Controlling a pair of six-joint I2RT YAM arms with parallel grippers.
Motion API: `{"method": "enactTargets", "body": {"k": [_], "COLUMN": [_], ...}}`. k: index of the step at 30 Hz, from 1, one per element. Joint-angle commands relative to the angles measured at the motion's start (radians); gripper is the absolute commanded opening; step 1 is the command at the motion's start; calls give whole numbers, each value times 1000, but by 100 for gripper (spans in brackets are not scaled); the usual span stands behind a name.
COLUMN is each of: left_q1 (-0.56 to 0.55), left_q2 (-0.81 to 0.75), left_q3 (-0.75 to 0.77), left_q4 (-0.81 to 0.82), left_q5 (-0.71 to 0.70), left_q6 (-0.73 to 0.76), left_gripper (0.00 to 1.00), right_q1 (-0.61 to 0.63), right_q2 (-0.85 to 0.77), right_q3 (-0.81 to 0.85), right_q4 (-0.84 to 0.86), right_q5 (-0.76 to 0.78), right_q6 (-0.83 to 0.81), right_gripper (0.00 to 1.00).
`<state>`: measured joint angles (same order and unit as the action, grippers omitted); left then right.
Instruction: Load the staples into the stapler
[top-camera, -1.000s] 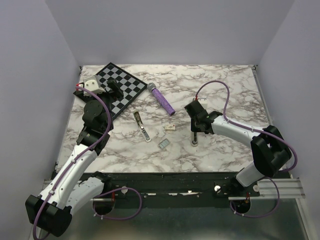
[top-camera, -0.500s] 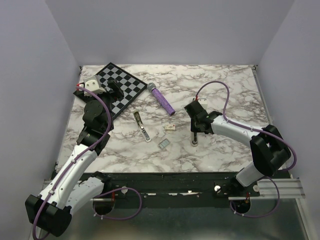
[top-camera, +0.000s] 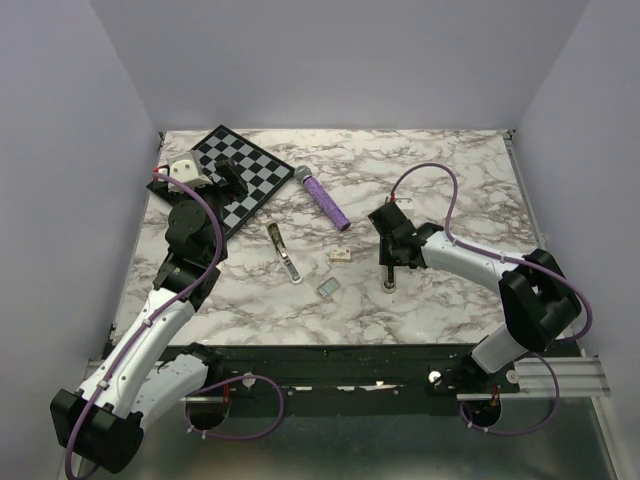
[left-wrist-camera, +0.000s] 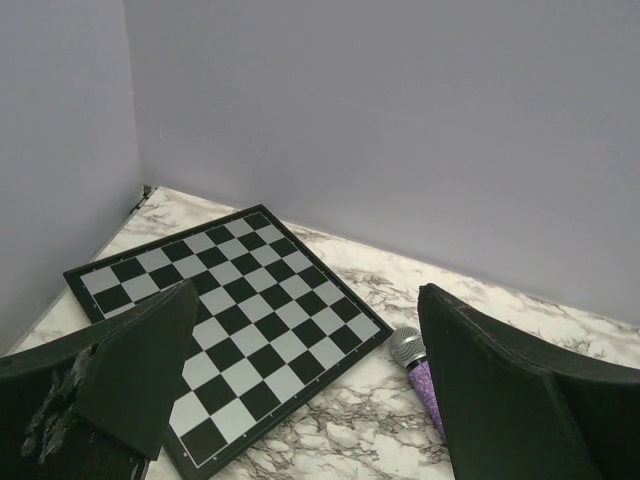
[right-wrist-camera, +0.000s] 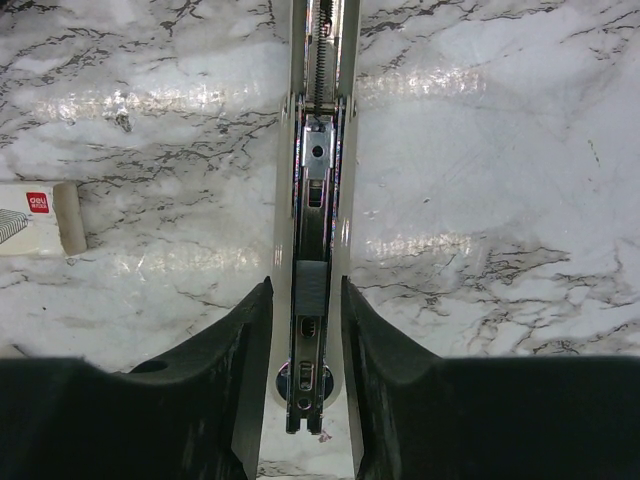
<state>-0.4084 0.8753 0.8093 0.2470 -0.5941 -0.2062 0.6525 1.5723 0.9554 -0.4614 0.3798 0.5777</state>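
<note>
In the right wrist view a white stapler (right-wrist-camera: 283, 180) lies open on the marble, its metal channel facing up. A small grey block of staples (right-wrist-camera: 308, 286) sits in that channel, between my fingers. My right gripper (right-wrist-camera: 307, 300) is open and straddles the stapler, its fingers close beside the white sides and off the staples. From above, that gripper (top-camera: 390, 270) covers most of the stapler (top-camera: 390, 287). Another grey staple block (top-camera: 327, 287) lies loose on the table. My left gripper (left-wrist-camera: 310, 390) is wide open and empty above the chessboard's corner.
A chessboard (top-camera: 232, 172) lies at the back left, and a purple microphone (top-camera: 324, 200) beside it. A second metal stapler (top-camera: 285, 253) and a small cream box (top-camera: 340, 254) lie mid-table. The box (right-wrist-camera: 40, 218) is left of the right gripper.
The right gripper's jaws have spread apart around the stapler, leaving the staples in the channel. The left arm has not moved.
</note>
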Motion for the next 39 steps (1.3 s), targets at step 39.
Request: {"method": "enactTargets", "body": {"k": [39], "left_q1": [-9], "left_q2": [-6], "left_q3": [-12], "left_q4": [34], "left_q5": [8], "left_q6": [10], "left_gripper": [99], "right_q1": [-93], "right_q2": [8], "right_q3": [-9], "right_q4": [7], "right_q5": [-48], "right_q6": [-38], "right_gripper": [49]}}
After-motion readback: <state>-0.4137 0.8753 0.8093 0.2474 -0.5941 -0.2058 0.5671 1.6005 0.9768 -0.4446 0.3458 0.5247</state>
